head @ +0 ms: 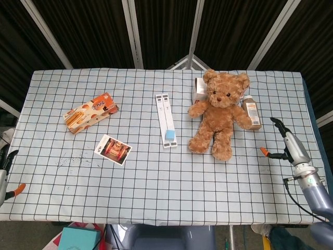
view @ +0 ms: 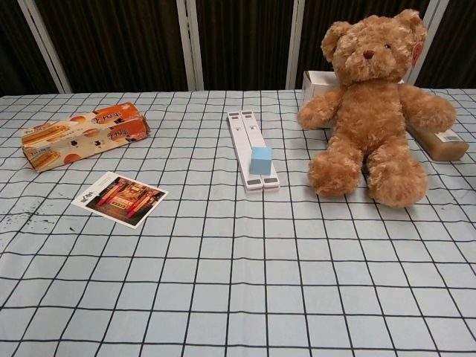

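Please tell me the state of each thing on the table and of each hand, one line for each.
Brown plush teddy bear: sitting upright.
Orange snack box: lying flat, closed.
Photo card: lying flat, picture up.
White folding stand: folded flat, blue block on it.
Brown bottle: lying down.
Right hand: holds nothing, over the table.
Left hand: mostly hidden.

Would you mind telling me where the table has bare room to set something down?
The near strip in front of the postcard and teddy bear is bare, as is the far-left corner behind the snack box. Around the bear it is crowded.
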`<state>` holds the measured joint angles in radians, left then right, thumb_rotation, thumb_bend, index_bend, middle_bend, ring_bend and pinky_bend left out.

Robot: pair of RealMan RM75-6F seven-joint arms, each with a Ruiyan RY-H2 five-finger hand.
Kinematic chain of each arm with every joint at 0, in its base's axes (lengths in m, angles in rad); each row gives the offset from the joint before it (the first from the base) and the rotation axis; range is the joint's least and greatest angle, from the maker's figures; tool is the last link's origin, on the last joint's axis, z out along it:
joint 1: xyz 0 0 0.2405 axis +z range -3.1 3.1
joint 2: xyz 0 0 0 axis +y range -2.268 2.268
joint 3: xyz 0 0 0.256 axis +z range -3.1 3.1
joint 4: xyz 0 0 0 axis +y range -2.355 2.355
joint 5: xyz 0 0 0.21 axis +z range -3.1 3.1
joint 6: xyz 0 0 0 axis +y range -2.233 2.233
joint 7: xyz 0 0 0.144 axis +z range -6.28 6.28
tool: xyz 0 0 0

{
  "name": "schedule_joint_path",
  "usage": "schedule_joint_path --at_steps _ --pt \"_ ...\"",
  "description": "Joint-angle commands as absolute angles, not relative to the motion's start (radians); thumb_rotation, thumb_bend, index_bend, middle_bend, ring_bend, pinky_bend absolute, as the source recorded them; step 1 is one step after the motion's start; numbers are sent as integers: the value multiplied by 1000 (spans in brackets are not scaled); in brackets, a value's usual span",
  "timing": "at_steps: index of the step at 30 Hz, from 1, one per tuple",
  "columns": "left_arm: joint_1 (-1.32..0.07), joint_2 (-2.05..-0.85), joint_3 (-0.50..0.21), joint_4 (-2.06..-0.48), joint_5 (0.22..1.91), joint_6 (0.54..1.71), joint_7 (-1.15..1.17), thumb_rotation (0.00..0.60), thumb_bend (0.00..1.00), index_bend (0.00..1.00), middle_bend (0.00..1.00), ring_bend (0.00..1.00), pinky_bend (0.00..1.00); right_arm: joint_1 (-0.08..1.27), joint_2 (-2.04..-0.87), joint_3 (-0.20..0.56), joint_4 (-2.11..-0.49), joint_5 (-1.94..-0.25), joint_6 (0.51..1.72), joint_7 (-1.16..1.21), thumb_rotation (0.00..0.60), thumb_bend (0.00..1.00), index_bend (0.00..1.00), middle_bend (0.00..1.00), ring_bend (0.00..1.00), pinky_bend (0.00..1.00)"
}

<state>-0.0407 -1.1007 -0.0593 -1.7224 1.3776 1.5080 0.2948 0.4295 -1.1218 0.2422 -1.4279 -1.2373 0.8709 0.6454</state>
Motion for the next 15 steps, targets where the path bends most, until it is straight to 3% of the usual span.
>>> schedule_joint_path --at_steps 1,6,15 --pt "-41 -1101 -62 -1721 1371 1507 297 600 243 122 0 0 30 516 -1175 289 -1394 -1112 770 566 600 298 0 79 124 43" --pt "-40 -1101 -66 -1722 1362 1507 292 600 243 122 0 0 30 590 -1234 296 -1328 -996 698 452 600 298 1 82 131 43" --pt "-37 -1098 -70 -1718 1349 1509 286 600 243 122 0 0 30 681 -1329 316 -1227 -808 657 315 600 297 43 155 230 44"
